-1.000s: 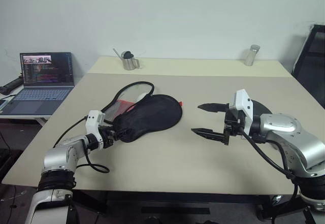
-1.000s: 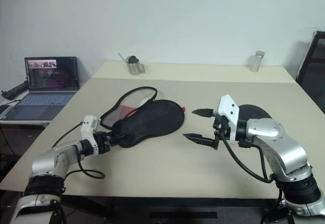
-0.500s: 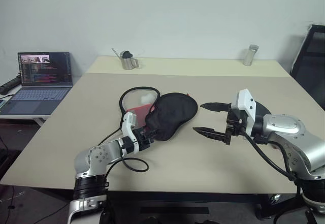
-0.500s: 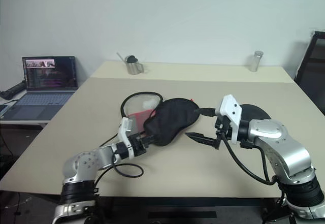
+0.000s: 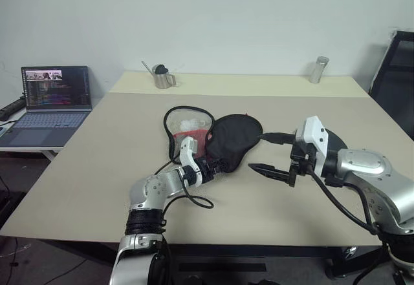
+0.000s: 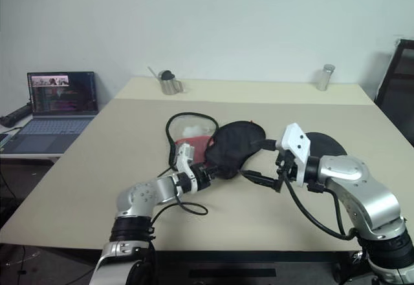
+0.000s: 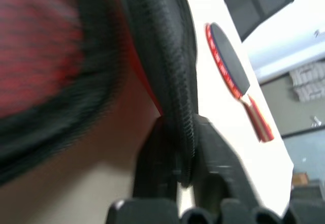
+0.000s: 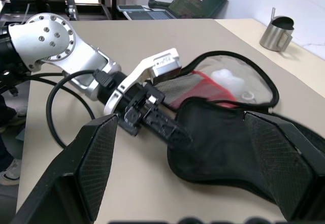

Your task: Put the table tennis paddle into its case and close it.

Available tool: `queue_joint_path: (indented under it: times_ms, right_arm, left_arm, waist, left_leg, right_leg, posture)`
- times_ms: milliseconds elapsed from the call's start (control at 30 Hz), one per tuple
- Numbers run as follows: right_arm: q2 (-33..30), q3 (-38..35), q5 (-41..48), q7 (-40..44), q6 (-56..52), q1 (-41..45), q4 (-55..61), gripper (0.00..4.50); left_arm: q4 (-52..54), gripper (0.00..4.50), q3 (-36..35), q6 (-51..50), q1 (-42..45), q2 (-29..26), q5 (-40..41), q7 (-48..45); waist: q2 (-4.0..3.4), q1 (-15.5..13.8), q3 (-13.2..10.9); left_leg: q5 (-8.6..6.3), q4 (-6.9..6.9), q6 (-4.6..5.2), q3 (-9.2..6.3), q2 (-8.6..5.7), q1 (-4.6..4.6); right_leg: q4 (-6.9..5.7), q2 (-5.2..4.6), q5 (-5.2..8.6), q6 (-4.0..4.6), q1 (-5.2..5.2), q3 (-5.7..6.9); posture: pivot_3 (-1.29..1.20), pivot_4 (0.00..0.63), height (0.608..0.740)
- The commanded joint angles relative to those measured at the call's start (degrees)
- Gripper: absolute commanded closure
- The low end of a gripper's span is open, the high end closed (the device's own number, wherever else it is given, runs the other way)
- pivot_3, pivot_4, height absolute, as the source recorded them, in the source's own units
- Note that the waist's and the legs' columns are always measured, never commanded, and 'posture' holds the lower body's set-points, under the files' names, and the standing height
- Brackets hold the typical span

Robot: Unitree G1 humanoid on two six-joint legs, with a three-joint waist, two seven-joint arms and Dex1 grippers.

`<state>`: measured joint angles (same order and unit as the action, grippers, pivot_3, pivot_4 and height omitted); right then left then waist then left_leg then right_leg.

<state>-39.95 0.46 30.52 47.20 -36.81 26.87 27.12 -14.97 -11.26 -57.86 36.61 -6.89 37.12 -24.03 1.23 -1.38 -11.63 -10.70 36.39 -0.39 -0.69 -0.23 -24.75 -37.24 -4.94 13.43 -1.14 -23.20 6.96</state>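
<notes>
1. Left gripper point(image 5: 216, 167), jaws clamped on the case point(image 5: 234, 143) rim, frame centre; case lies unzipped.
2. Right gripper point(image 5: 266, 152), jaws apart, empty.
3. The table tennis paddle point(image 6: 321, 143) lies on the counter point(image 5: 97, 168), centre-right; insertion and zipping remain.

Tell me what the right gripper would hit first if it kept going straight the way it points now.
Most likely the case: the right gripper, jaws open, points straight at its black upper flap, which the left gripper pinches by the edge. Depth is hard to judge.
</notes>
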Motion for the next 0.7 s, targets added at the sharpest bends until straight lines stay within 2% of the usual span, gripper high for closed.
queue_joint_path:
  times_ms: [33, 133, 267, 433, 533, 700]
  right_arm:
    - [-0.5, -2.5, 0.9, -1.0, 0.1, -0.3, 2.7, 0.18]
    - [-0.4, -2.7, 1.1, -1.6, -0.3, -0.6, 3.1, 0.18]
    - [-0.2, -3.4, 2.1, -2.5, -1.7, -1.0, 3.5, 0.18]
    - [0.1, -3.6, 4.1, -4.2, -5.2, -0.5, 3.1, 0.18]
    - [2.6, -3.8, 6.1, -7.9, -9.2, 1.3, 1.6, 0.18]
    - [9.0, -2.8, 6.3, -14.6, -12.2, 4.6, -1.4, 0.18]
  left_arm:
    - [1.8, 2.74, 2.0, 1.5, 0.1, -0.5, -0.7, -1.8]
    - [3.8, 1.61, 4.8, 1.6, -1.5, -3.2, -2.5, -3.2]
    - [10.2, 0.24, 10.9, 2.5, -6.4, -12.3, -5.0, -10.3]
    - [15.8, 0.24, 16.1, 6.3, -14.0, -23.7, -8.4, -17.2]
    - [19.0, 0.24, 18.9, 14.1, -19.0, -30.5, -12.3, -22.4]
    - [22.3, 0.24, 15.9, 26.2, -25.6, -35.5, -11.9, -31.0]
  waist:
    - [0.00, 0.0, 0.0]
    - [0.00, 0.1, 0.0]
    - [-0.01, 0.4, 0.0]
    - [-0.03, 1.0, 0.0]
    - [-0.02, 1.4, 0.1]
    - [-0.09, 1.6, 0.1]
  left_leg:
    - [0.00, 0.00, 0.00, 0.00, 0.00, 0.00]
    - [0.00, 0.00, 0.00, 0.00, 0.02, 0.01]
    - [0.00, -0.02, -0.01, 0.02, 0.11, 0.03]
    - [-0.01, -0.07, -0.02, 0.13, 0.33, 0.14]
    - [-0.02, -0.14, -0.04, 0.29, 0.55, 0.25]
    - [-0.06, -0.46, -0.11, 0.80, 0.95, 0.65]
  right_leg:
    - [0.00, 0.00, 0.00, 0.00, 0.00, 0.00]
    - [-0.01, 0.00, 0.00, 0.01, 0.00, -0.01]
    - [-0.02, 0.04, 0.00, 0.03, -0.03, -0.03]
    - [0.03, 0.02, -0.06, 0.16, -0.02, -0.11]
    - [0.08, 0.09, -0.09, 0.29, -0.02, -0.14]
    - [0.13, 0.29, -0.10, 0.65, -0.03, -0.32]
  posture:
    - [0.00, 0.150, 0.740]
    - [0.00, 0.150, 0.740]
    - [0.00, 0.150, 0.740]
    - [0.00, 0.150, 0.740]
    - [0.00, 0.150, 0.740]
    - [0.00, 0.150, 0.740]
